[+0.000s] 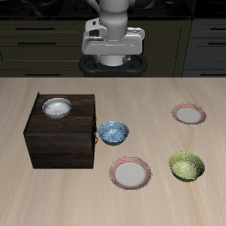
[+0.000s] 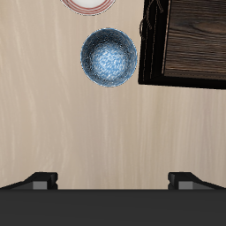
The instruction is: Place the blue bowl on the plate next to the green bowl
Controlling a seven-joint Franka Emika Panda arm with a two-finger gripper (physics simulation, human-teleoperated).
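The blue bowl (image 1: pixel 113 132) stands on the table beside the dark wooden box; it also shows in the wrist view (image 2: pixel 109 57). One red-rimmed plate (image 1: pixel 131 172) lies near the table's front edge, beside the green bowl (image 1: pixel 186 165); its rim shows in the wrist view (image 2: pixel 88 4). A second identical plate (image 1: pixel 188 114) lies farther back, behind the green bowl. My gripper (image 1: pixel 112 65) hangs high above the table's back, well away from the blue bowl. In the wrist view the gripper (image 2: pixel 113 181) is open and empty, with its fingertips (image 2: pixel 40 180) far apart.
A dark wooden box (image 1: pixel 62 132) stands close beside the blue bowl and carries a plain whitish-grey bowl (image 1: pixel 56 108) on top. The box's edge shows in the wrist view (image 2: pixel 190 40). Dark cabinets stand behind the table.
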